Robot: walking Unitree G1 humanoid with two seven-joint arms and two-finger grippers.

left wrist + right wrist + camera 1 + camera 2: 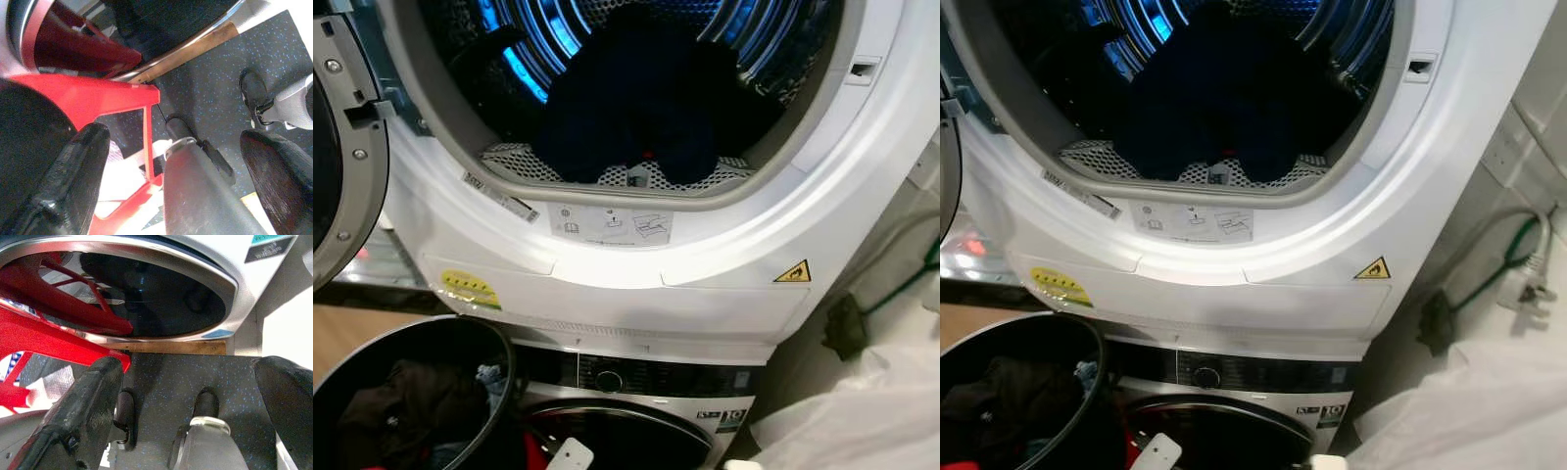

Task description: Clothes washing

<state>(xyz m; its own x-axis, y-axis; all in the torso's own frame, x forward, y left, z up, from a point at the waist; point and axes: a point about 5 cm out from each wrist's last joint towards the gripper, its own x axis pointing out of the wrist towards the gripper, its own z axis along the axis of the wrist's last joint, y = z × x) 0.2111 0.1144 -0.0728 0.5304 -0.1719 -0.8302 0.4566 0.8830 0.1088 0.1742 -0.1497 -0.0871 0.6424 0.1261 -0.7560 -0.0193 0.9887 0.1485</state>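
A pile of dark navy clothes (636, 98) lies in the blue-lit drum of the upper white machine (607, 255), whose door (337, 147) is swung open to the left. Below it sits a second machine (646, 377) with a control knob and a shut round door (146, 293). A black round basket (499, 357) at lower left holds brown and blue garments (406, 406). My left gripper (176, 181) hangs low over the dark speckled floor, open and holding nothing. My right gripper (186, 411) hangs before the lower door, also open with nothing in it.
A red frame (98, 98) stands on the floor by the lower machine. A green cable and white plug (1526, 279) hang on the wall at right. White sheeting (862, 411) lies at lower right. My feet (205, 404) rest on the speckled floor.
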